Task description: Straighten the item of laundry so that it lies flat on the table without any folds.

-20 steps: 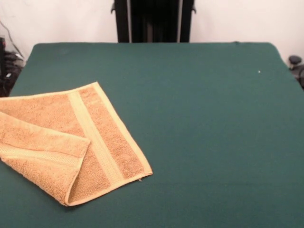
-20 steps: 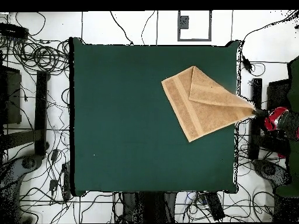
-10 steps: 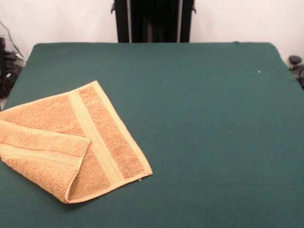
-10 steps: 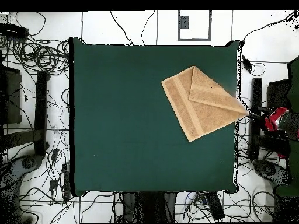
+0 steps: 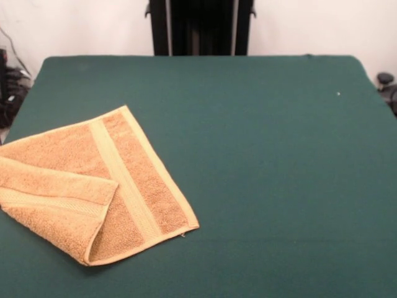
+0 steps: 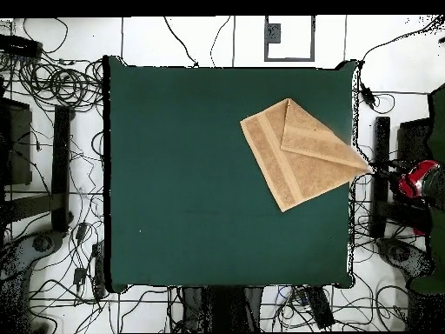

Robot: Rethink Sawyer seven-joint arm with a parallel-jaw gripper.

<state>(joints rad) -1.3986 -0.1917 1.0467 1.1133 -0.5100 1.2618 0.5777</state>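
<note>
The golden-tan towel [image 5: 133, 180] lies on the dark green table [image 5: 267, 174] at the front left, turned like a diamond. One side is folded over onto the rest as a flap [image 5: 53, 186], and its left corner reaches the table's edge. In the overhead view the towel [image 6: 278, 161] lies at the right side of the table [image 6: 191, 174], its folded flap [image 6: 317, 139] pointing at the right edge. Paler bands run along its edges. My gripper shows only in the overhead view.
The black pedestal [image 5: 200, 28] stands behind the table's far edge. In the overhead view my red [image 6: 419, 181] gripper is just beyond the table's right edge, apart from the towel. Cables [image 6: 52, 83] lie on the floor around the table.
The towel's corner, stretched out past the table's edge towards my gripper one second ago, has drawn back to the edge. The gripper has moved slightly away from the table.
</note>
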